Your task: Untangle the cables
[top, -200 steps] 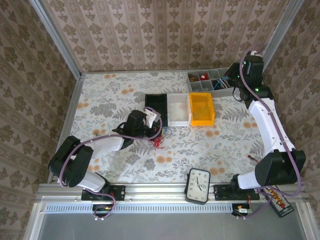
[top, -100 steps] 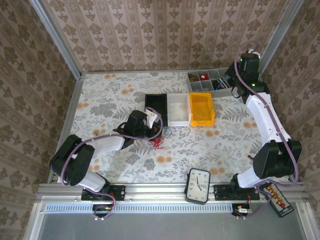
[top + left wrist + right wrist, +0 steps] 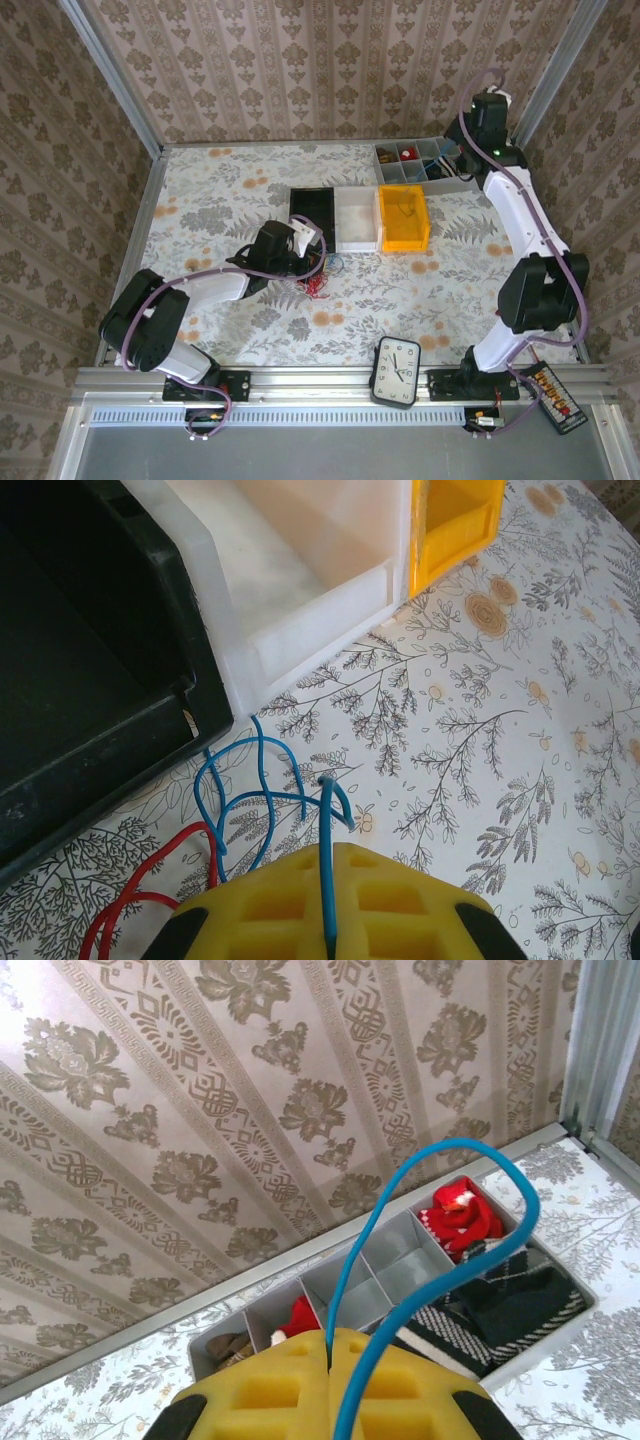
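Cables point(image 3: 262, 798) lie before left gripper point(image 3: 328, 885), blue strand point(image 3: 327, 830) clamped; right gripper point(image 3: 330, 1360) clamps blue loop point(image 3: 470, 1148).

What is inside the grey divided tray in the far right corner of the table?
A red bundle, a dark striped thing and bare middle sections show. The right gripper and the blue cable it holds cover the tray's near-left part.

Three bins sit side by side at the centre of the top view: the left bin point(image 3: 311, 212), middle bin point(image 3: 357, 222), right bin point(image 3: 403, 220). The cables point(image 3: 318, 284) lie just below the left bin. A divided tray point(image 3: 418, 162) sits upper right, a clock point(image 3: 397, 371) at bottom centre.
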You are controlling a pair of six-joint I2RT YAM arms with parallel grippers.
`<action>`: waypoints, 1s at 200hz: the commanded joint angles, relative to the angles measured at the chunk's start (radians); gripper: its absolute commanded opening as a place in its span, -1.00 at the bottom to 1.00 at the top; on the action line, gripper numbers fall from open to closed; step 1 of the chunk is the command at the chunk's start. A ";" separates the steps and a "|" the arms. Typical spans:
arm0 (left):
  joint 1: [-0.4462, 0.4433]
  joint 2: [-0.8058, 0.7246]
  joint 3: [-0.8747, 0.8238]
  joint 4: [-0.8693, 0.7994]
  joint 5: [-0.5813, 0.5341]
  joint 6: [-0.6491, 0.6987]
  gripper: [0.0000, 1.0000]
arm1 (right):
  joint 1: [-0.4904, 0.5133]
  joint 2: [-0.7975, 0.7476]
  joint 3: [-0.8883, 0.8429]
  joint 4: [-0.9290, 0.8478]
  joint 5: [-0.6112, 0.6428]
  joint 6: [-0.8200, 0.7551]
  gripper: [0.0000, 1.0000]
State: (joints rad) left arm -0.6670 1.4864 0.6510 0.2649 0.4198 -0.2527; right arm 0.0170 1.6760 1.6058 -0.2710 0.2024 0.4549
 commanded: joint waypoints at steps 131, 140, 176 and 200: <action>-0.002 -0.063 -0.002 -0.047 -0.007 0.051 -1.00 | 0.180 0.144 -0.215 -0.101 -0.101 -0.019 -1.00; -0.002 -0.064 -0.004 -0.047 -0.009 0.050 -1.00 | 0.185 0.162 -0.212 -0.118 -0.116 -0.012 -1.00; -0.004 -0.063 -0.001 -0.052 -0.012 0.052 -1.00 | 0.203 0.229 -0.196 -0.163 -0.135 -0.002 -1.00; -0.008 -0.065 0.001 -0.055 -0.015 0.055 -1.00 | 0.203 0.270 -0.186 -0.179 -0.144 0.012 -1.00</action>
State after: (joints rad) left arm -0.6670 1.4479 0.6506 0.2142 0.4141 -0.2256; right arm 0.2146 1.9045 1.3987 -0.3946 0.0921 0.4419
